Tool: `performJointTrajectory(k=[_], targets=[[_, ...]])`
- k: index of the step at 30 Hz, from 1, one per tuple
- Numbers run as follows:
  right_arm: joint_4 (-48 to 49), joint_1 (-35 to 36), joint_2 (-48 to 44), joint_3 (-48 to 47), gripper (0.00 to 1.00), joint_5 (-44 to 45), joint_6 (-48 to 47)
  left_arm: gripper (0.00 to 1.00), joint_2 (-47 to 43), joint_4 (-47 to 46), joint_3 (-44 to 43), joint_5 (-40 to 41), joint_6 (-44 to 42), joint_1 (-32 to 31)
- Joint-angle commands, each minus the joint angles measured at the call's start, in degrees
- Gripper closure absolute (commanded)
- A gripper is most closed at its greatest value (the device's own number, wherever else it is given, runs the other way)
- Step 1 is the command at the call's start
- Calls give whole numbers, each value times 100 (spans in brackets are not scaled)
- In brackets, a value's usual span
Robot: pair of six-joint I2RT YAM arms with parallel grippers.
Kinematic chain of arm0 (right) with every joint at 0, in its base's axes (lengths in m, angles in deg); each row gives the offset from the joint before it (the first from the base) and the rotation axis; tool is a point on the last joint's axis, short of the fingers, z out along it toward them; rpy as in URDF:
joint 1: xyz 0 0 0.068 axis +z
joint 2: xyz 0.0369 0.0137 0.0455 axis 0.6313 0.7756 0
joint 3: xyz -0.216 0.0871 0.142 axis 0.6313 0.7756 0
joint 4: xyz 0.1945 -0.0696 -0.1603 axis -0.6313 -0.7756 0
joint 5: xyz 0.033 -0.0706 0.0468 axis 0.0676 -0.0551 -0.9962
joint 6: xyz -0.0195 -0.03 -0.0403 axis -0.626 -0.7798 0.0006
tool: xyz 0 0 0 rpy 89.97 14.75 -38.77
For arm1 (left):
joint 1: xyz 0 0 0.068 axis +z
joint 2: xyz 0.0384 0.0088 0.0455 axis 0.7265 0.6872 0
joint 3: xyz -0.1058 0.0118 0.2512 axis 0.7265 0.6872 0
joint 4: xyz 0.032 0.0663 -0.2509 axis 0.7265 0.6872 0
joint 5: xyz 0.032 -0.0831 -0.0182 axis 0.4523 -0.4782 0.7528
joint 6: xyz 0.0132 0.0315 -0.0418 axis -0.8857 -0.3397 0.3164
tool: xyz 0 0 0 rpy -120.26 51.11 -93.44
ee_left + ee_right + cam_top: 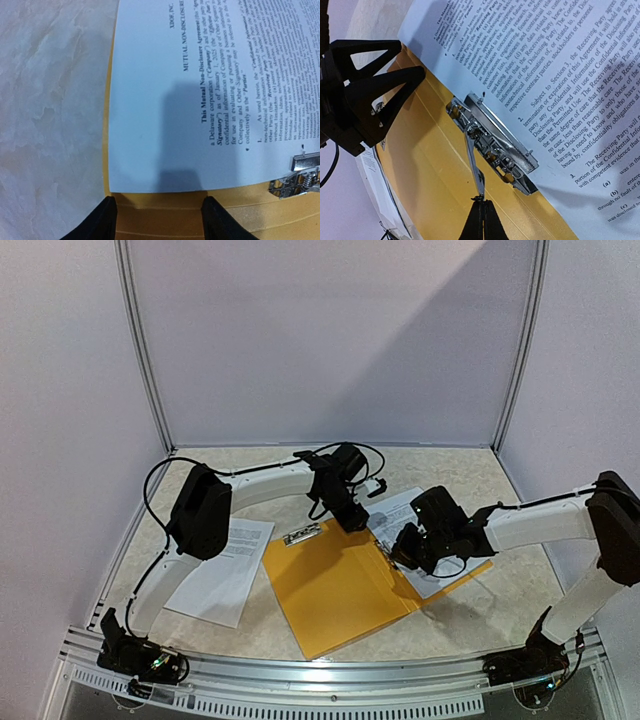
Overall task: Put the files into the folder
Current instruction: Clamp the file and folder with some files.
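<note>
Overhead view; wrist views close on folder point(335, 590)

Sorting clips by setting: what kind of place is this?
Probably a lab test cell: plain white panels wall in a marble-look table, with two arms bolted to a metal rail at its near edge.

Orange folder point(335, 590) lies open mid-table. Left gripper point(352, 518) hovers at its far edge, right gripper point(405, 552) at its right side over a sheet point(400, 512). More files point(222, 570) lie left.
</note>
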Motion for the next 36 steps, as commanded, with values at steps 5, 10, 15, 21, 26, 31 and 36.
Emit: performJointTrajectory(k=[5, 10, 15, 21, 26, 31, 36], targets=[[-237, 46, 223, 512, 99, 324, 124, 40, 169, 248, 213, 63, -54, -83], [-457, 51, 231, 437, 99, 543, 32, 40, 182, 243, 205, 56, -53, -83], [-747, -12, 264, 379, 100, 702, -59, 40, 188, 257, 205, 63, -69, -83], [-979, -64, 314, 331, 100, 828, -92, 40, 204, 250, 205, 38, -73, -83], [-1037, -75, 436, 333, 100, 863, -100, 40, 215, 267, 209, 19, -63, -83], [-1109, -76, 524, 366, 100, 928, -99, 40, 199, 336, 262, -72, -51, -83], [-1171, -101, 509, 389, 100, 950, -128, 40, 197, 372, 361, -70, -93, -83]])
